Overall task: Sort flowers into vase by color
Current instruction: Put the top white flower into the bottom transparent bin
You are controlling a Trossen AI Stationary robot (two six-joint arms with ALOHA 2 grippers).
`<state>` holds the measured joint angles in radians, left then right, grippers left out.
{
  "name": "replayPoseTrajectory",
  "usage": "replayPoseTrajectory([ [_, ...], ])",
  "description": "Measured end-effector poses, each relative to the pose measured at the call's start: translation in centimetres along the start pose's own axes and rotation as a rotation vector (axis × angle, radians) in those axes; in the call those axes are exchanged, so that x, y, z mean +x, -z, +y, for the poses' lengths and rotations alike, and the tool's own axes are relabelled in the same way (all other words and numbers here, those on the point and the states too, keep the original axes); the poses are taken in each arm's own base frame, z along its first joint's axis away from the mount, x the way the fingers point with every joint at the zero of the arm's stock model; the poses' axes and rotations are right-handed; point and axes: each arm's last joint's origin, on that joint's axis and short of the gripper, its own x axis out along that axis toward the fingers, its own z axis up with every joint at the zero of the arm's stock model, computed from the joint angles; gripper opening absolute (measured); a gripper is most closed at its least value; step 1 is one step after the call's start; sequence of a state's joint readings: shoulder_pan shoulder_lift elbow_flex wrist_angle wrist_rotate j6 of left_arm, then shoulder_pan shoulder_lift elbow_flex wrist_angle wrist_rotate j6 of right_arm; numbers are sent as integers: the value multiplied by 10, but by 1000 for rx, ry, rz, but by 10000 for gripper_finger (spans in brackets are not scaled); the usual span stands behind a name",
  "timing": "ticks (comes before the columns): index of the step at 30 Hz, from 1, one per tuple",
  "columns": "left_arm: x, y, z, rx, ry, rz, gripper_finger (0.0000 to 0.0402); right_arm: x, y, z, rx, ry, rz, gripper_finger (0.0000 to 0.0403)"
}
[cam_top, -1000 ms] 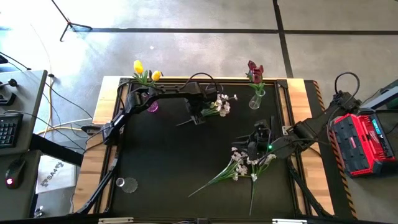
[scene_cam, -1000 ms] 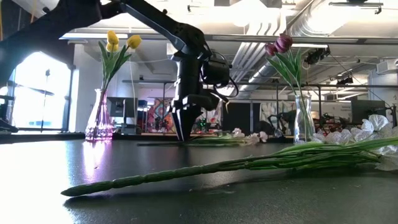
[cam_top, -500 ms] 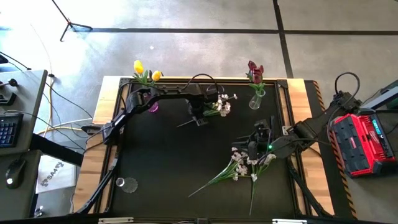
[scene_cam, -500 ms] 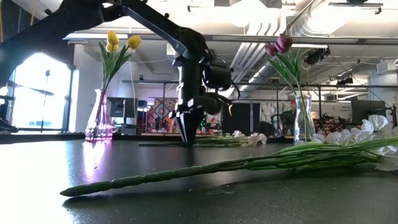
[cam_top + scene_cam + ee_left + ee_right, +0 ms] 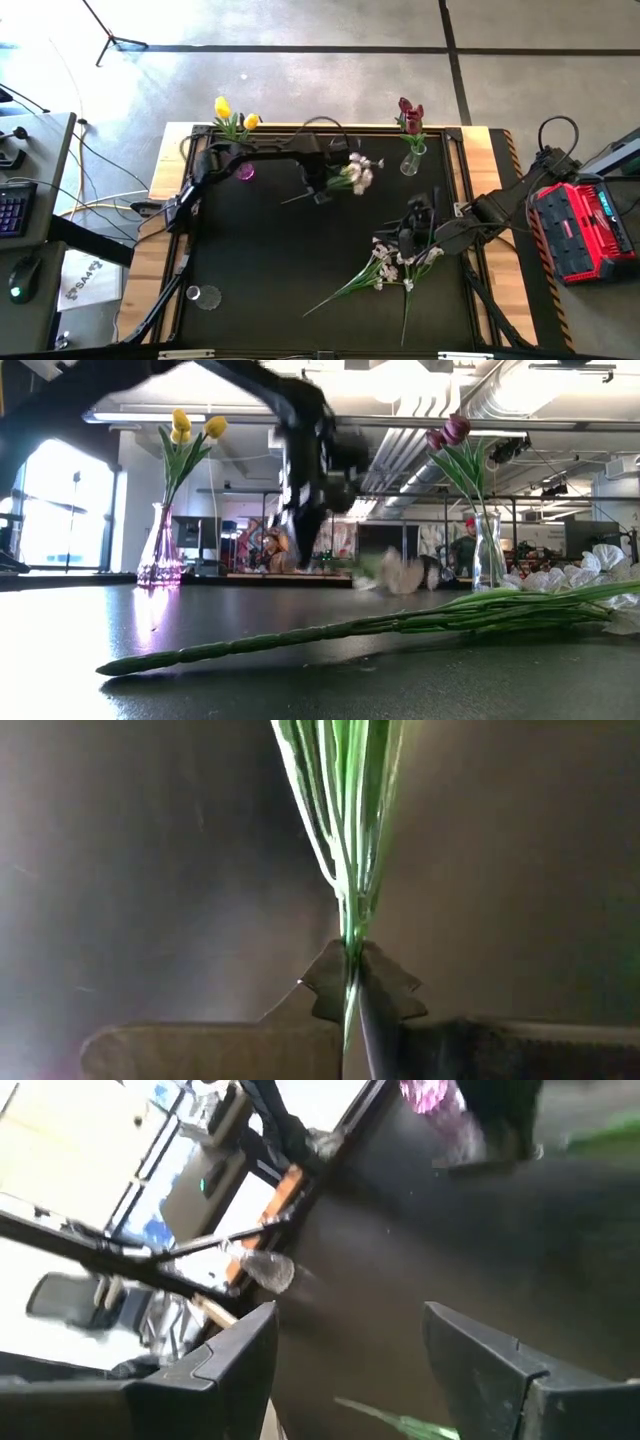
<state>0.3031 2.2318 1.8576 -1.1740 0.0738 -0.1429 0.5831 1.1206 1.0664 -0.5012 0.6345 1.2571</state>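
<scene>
A: Left gripper (image 5: 320, 187)?
B: Clamped on the white spray's (image 5: 352, 173) stems, pinch low so the blossoms hang free for a vase drop. Mid-table, toward the far edge.
A: Right gripper (image 5: 412, 222)?
B: Fingers apart, parked over the loose white sprays (image 5: 395, 262).
A: Vases?
B: Yellow tulips (image 5: 232, 114) and red tulips (image 5: 409, 117) already sorted. Empty glass (image 5: 204, 297) is probably the target.

Left arm's stretched way out across the far side of the tabletop, elbow bent, wrist pointing down — its left gripper (image 5: 321, 188) is lifted clear and pinched tight on a white-blossom spray (image 5: 352, 172) by the green stems. Right arm's folded in from the right edge, and the right gripper (image 5: 412, 222) hangs high over the tabletop, jaws spread apart — nothing between them.
</scene>
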Motion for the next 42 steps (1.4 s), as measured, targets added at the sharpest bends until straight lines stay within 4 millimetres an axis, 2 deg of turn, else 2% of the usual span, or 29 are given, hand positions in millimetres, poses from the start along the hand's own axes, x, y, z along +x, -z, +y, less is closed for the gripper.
replayPoseTrajectory([
  [3, -37, 11, -6, 4, 5, -67, 1, 0, 2, -2, -16, 5, 61, 235],
  [5, -53, 16, -13, 9, -3, -118, 1, 0, 4, -3, -26, 8, 100, 235],
  [10, -107, 42, -33, 21, 19, -256, 0, 6, 13, -15, -17, 47, 127, 235],
  [15, -154, 66, -53, -9, 27, -454, 0, 13, 17, -20, -7, 37, 39, 235],
  [18, -182, 85, -60, -41, 36, -561, 0, 16, 11, -19, -40, 25, 0, 235],
  [21, -201, 104, -66, -74, -5, -638, 0, 19, 6, -18, -76, 18, -24, 235],
  [27, -234, 141, -79, -138, -102, -813, 0, 25, -3, -20, -138, 12, -23, 235],
  [31, -245, 165, -94, -185, -184, -917, 0, 28, -8, -20, -179, 12, -31, 235],
  [37, -245, 205, -121, -251, -311, -1015, 0, 31, -14, -20, -233, -8, -31, 235],
  [42, -241, 240, -147, -328, -269, -1100, 0, 33, -16, -21, -273, -16, -10, 235],
])
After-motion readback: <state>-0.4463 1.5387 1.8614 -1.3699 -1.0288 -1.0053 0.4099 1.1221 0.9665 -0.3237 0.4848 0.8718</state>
